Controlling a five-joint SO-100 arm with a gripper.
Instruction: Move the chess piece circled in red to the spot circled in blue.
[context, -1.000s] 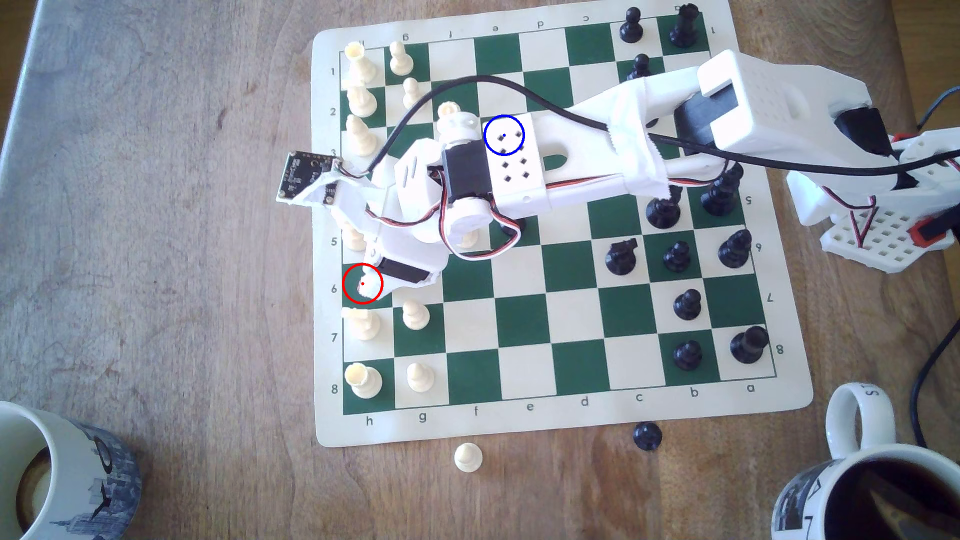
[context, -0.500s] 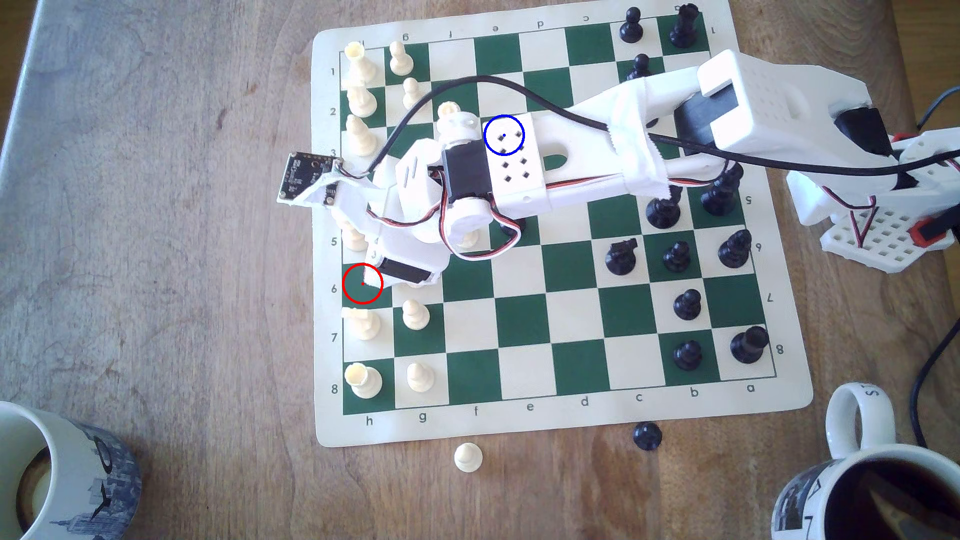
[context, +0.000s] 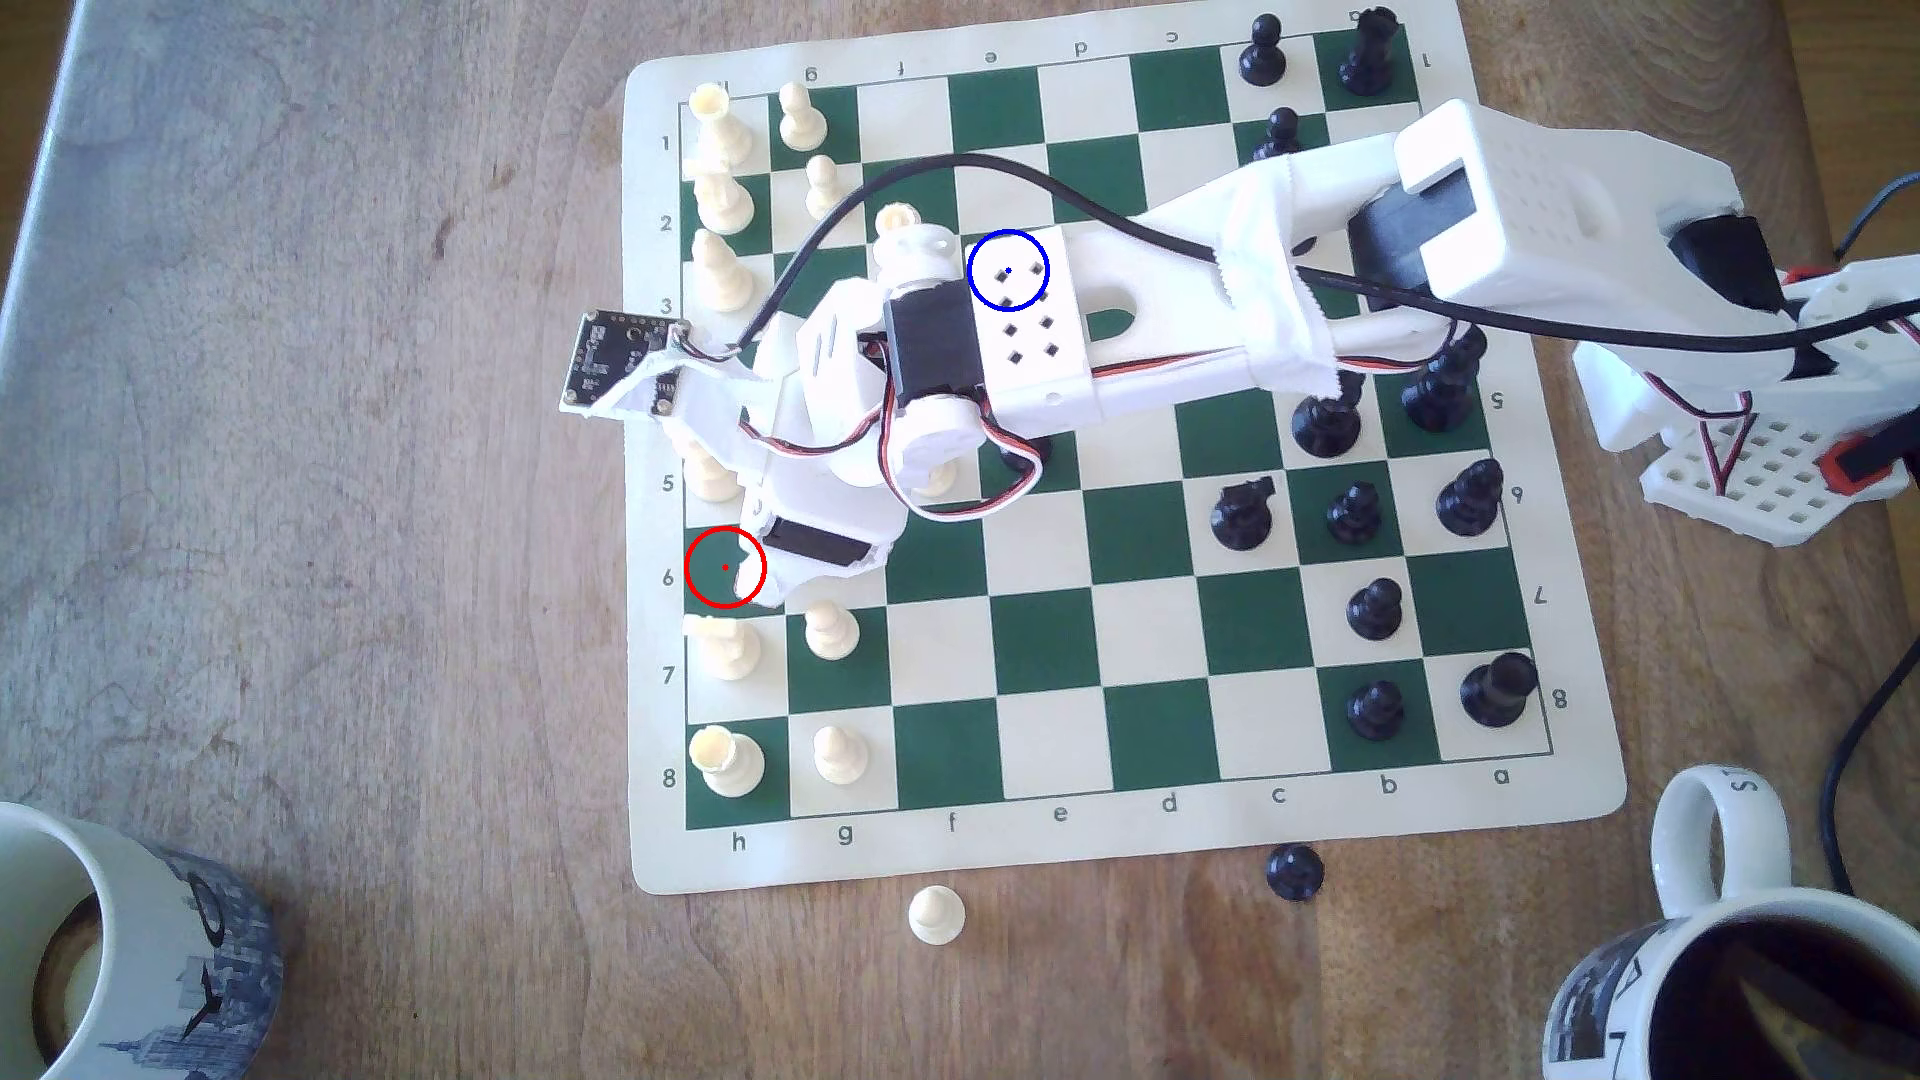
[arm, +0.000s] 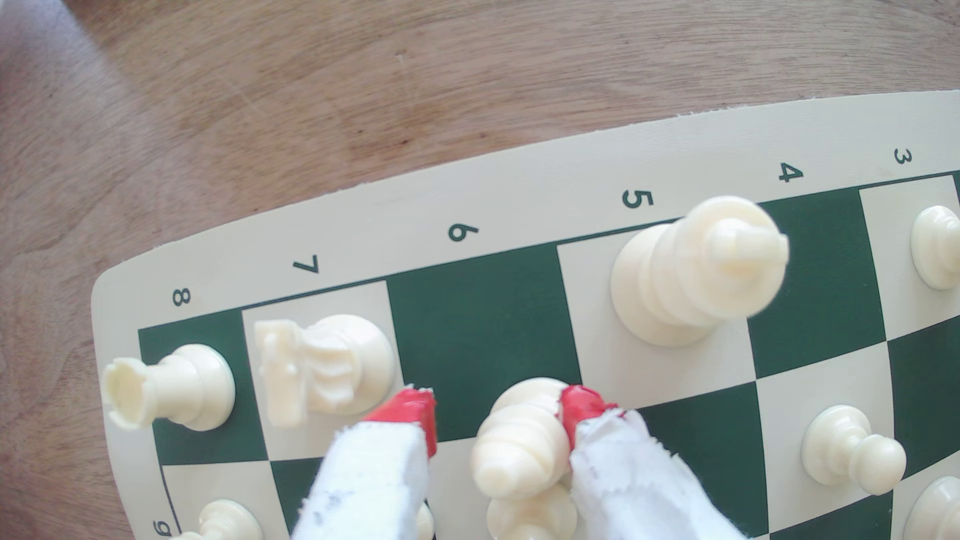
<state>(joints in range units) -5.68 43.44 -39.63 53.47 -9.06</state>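
The claw (arm: 498, 420) has its two fingers apart, and the cream bishop (arm: 522, 446) is between them. One red-tipped finger (arm: 584, 410) touches the side of the bishop; the other red tip (arm: 410, 415) stands apart from it, with a gap of dark green between. The bishop is tilted, its rounded head leaning toward the camera, and I cannot tell if its base is on the mat or lifted.

In the exterior view the claw (context: 764, 582) hangs at the right edge of the red ring (context: 725, 567), over the row marked 6; inside the ring mostly bare green shows. The blue ring (context: 1008, 270) is well apart, higher on the chess mat (context: 1143, 831), and the white arm (context: 1039, 343) covers the square under it.

Near the claw stand a cream knight (arm: 322, 366), a cream rook (arm: 166, 387) and a tall cream king (arm: 696, 270). Two pieces lie off the mat on the wooden tabletop (context: 312, 467), one cream pawn (context: 936, 914) and one black pawn (context: 1295, 870).
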